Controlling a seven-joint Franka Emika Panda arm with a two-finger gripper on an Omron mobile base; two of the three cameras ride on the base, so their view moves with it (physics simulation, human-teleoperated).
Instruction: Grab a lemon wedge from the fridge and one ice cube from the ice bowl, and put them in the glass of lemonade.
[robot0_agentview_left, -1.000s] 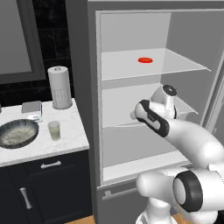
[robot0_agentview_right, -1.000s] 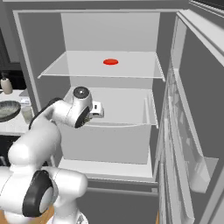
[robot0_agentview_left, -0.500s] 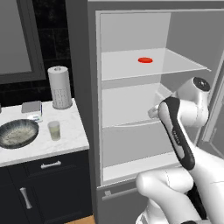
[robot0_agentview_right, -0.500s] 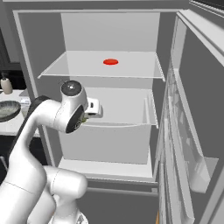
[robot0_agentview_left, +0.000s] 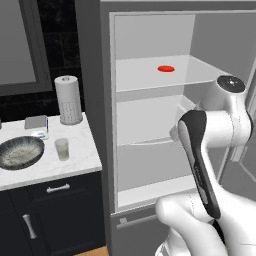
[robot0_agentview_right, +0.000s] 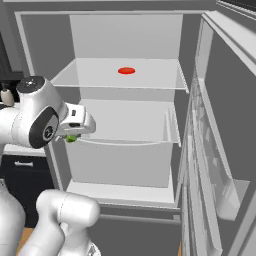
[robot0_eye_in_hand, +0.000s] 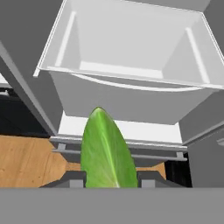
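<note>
One gripper (robot0_eye_in_hand: 109, 177), nearest item: its two dark fingertips (robot0_eye_in_hand: 72, 178) stand either side of the lemon wedge (robot0_eye_in_hand: 107, 151) and are closed on it, the wedge's green pointed tip standing up past them in the hand view. In the right base view the same wedge (robot0_agentview_right: 71, 138) shows as a small green spot under the hand, just outside the left front edge of the fridge (robot0_agentview_right: 210, 45); whether it touches the cabinet wall cannot be told at that size.

One white arm: elbow raised before the open fridge (robot0_agentview_left: 95, 100), forearm crossing the lower right of the left base view.

One white drawer (robot0_eye_in_hand: 127, 83), open-topped, directly ahead of the hand and set below the glass shelf; a wooden floor (robot0_eye_in_hand: 26, 162) lies beneath it at left.

One fridge door (robot0_agentview_right: 220, 165), swung open at right, with a clear door bin.

One flat red disc (robot0_agentview_right: 126, 71), on the upper shelf (robot0_agentview_right: 90, 75), well back and well apart from the gripper.

One marble counter (robot0_agentview_left: 75, 165), left of the fridge, carrying:
- glass of lemonade (robot0_agentview_left: 62, 149), upright, near the front edge;
- ice bowl (robot0_agentview_left: 20, 152), just beside the glass on its left, apart from it;
- paper-towel roll (robot0_agentview_left: 68, 99), upright at the back;
- small grey box (robot0_agentview_left: 36, 123), beside the roll.

Dark base cabinets (robot0_agentview_left: 50, 220) below the counter.
</note>
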